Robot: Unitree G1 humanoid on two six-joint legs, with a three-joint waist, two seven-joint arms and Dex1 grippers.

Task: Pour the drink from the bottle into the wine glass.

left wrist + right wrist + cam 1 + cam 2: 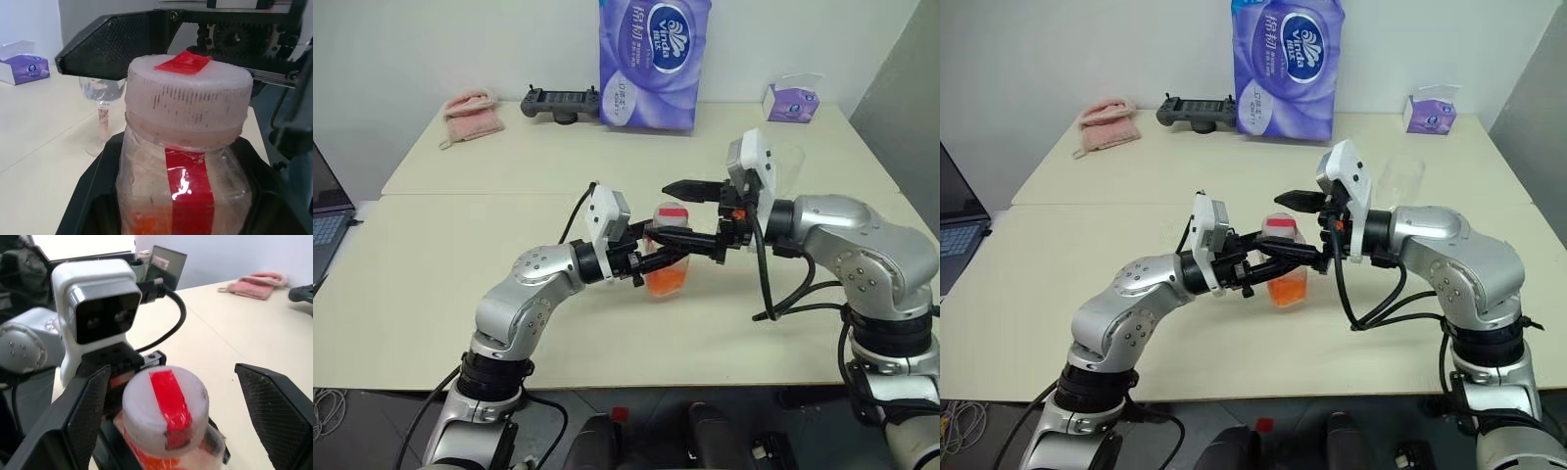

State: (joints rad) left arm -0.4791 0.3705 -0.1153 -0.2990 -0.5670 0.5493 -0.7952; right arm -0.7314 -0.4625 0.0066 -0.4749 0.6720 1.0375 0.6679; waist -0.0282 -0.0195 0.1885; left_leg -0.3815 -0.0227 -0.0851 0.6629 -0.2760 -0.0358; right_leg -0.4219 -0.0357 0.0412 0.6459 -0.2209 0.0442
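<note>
- Bottle (667, 252): small clear plastic, held off the table mid-scene by the left gripper (658, 257), fingers clamped on its body below the neck. Thin walls will likely flex, so squeeze no harder than needed (smooth plastic, could slip if turned hard).
- Drink (666, 281): orange-red liquid sits low in the bottle, so it's prob. light and will slosh when tipped.
- Cap (165, 410): wide, whitish w/ a red tape strip across the top and ribbed sides; it's on, so pouring can't start yet. Best hold for twisting is across the ribbed side wall, opp. sides.
- Right gripper (686, 211): jaws spread wide, one finger either side of the cap, not touching it as far as the right wrist view shows.
- Wine glass (103, 110): thin stem, clear bowl, upright on the table beyond the bottle, well apart. Fragile and top-heavy; pour gently and avoid knocking the rim.
- Table (509, 157): pale, smooth, two tops butted together w/ a seam.
- Far side: pink cloth (471, 114), black controller (560, 101), purple tissue pack (653, 61), purple tissue box (792, 100), white wall behind.
</note>
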